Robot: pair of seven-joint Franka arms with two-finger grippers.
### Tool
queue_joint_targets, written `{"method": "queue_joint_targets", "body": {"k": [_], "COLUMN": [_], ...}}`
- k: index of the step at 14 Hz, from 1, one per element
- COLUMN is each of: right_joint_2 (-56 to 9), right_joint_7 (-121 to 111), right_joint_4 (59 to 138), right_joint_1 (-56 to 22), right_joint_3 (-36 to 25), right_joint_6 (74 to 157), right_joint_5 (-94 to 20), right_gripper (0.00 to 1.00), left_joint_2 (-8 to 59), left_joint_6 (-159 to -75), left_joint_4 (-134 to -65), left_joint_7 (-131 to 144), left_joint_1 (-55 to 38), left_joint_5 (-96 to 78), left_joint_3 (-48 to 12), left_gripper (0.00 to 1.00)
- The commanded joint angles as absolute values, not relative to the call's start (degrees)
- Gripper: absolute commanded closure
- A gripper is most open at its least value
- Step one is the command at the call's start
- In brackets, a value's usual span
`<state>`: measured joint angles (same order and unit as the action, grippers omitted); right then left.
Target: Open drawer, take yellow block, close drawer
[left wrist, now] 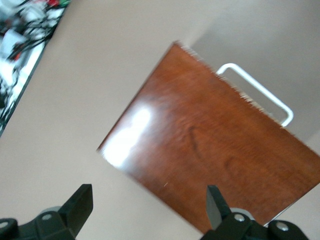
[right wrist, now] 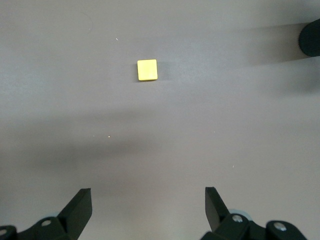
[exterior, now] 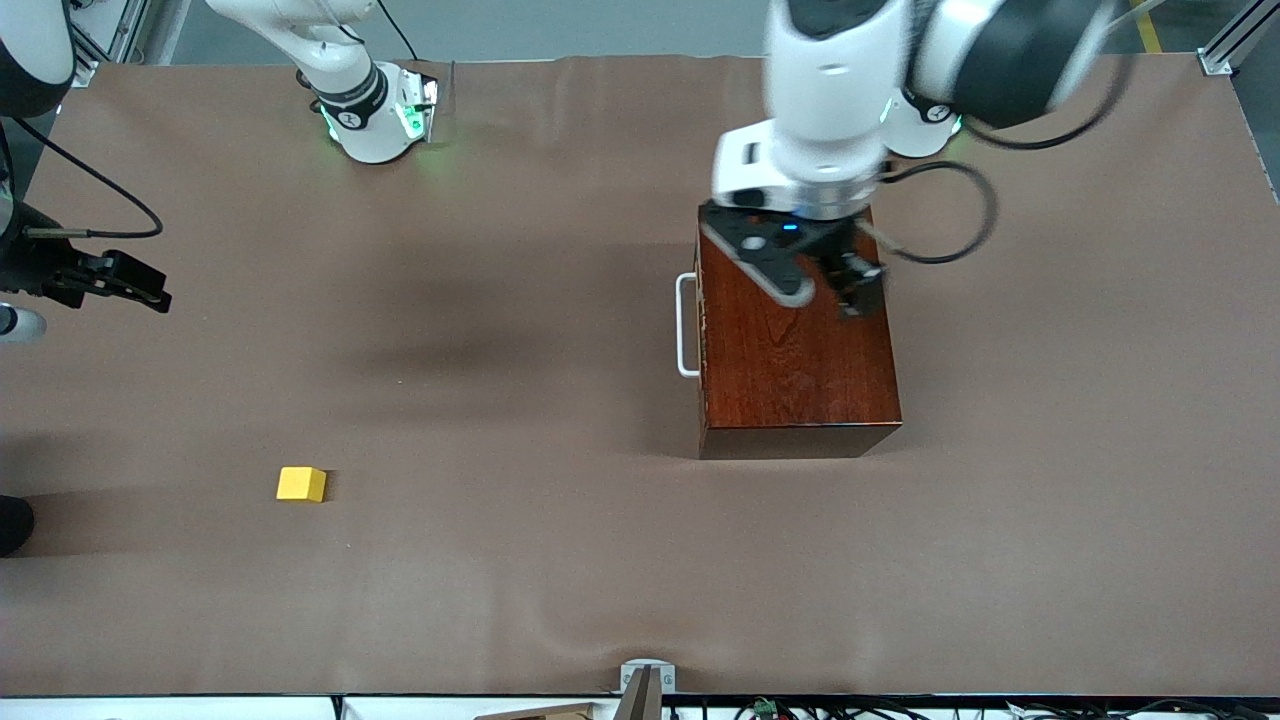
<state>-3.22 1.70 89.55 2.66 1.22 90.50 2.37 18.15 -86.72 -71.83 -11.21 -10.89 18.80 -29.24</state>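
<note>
Front camera looked down across the table (exterior: 560, 580) — wrist cameras looked down closer, each sharing a part.

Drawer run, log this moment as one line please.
drawer: shut | yellow block: on table, toward right arm's end | left claw: open, over box | right claw: open, empty, over table

This looks like a robotics lab: two white arm bases (exterior: 375, 115) stand on a table (exterior: 500, 600) covered in plain brown sheeting, with aluminium framing (exterior: 1225, 45) at its corners and what seem to be loose cables (exterior: 770, 708) along its edge.
</note>
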Motion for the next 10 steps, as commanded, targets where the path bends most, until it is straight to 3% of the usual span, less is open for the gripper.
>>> {"method": "queue_joint_targets", "body": {"k": [1,5,10], "right_joint_2": [-2.73,-2.99,1.14], "right_joint_7": [2.37,2.02,2.28], "right_joint_4": [88.59,84.2,87.1], "right_joint_1": [1.4,2.11,3.6], "right_joint_3": [0.09,0.18,0.18], "right_joint_6": [88.95,86.24,82.97], "right_joint_5": [2.64,1.06,-1.66], "right_gripper": [0.0,0.0,0.0], "left_joint_2": [13.45,10.81,8.97], "left_joint_6": [-85.96,-78.58,-78.75], "left_joint_4": [-74.09,-74.18,-75.4], "left_joint_7": [-10.98,-9.67,7.01], "left_joint_1": [-3.2,3.69,-0.79], "left_joint_5": [14.0,8.44,2.12], "left_joint_3": [-29.53,-26.3,-10.04], "left_gripper": [0.0,0.0,0.0]}}
